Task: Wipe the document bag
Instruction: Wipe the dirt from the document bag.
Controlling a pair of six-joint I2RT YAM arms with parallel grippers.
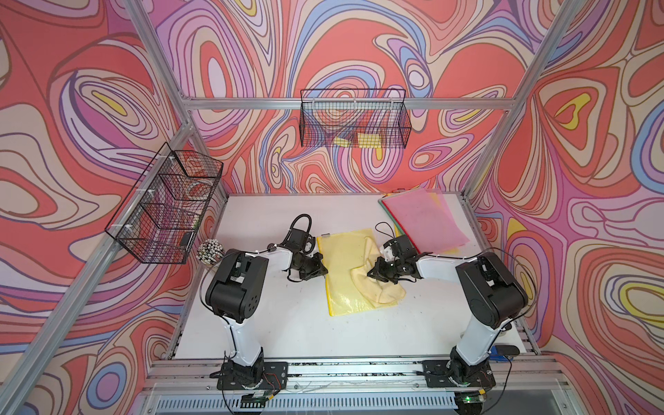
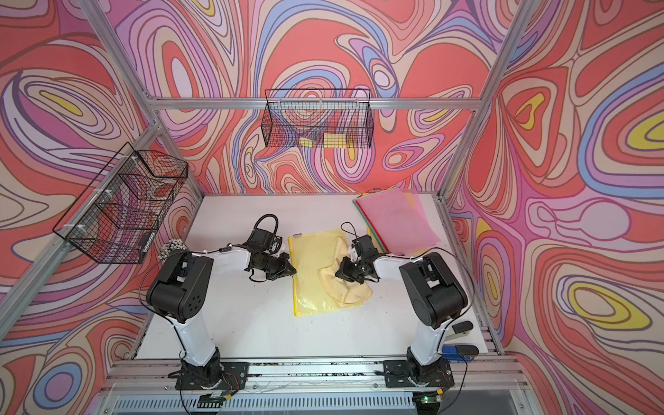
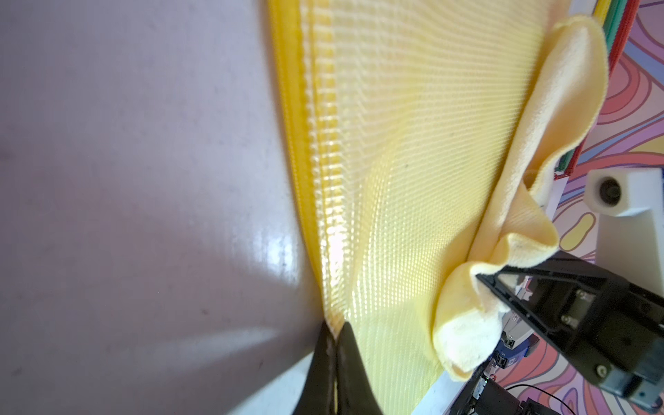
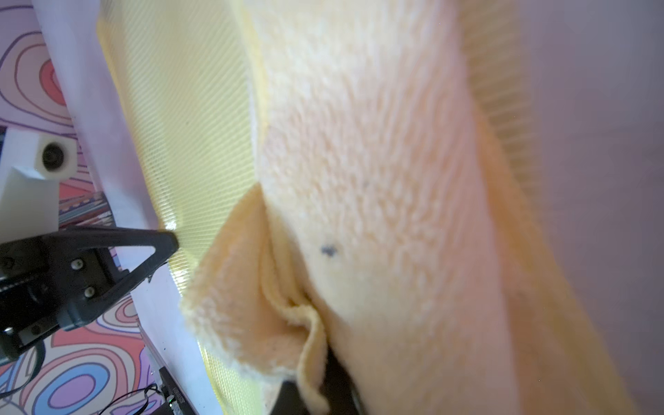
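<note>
Our left jaws pinch the left edge of the document bag (image 1: 341, 273), flat on the counter (image 1: 287, 323), long side pointing away from us. Our right jaws squeeze the cloth (image 1: 377, 294) on its right half; bare bag lies to the left.

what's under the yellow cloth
The yellow mesh document bag lies under the cloth, and the bag lies flat on the white table. One cloth corner seems to overhang the bag's edge onto the table. The bag surface beneath the cloth cannot be seen.
</note>
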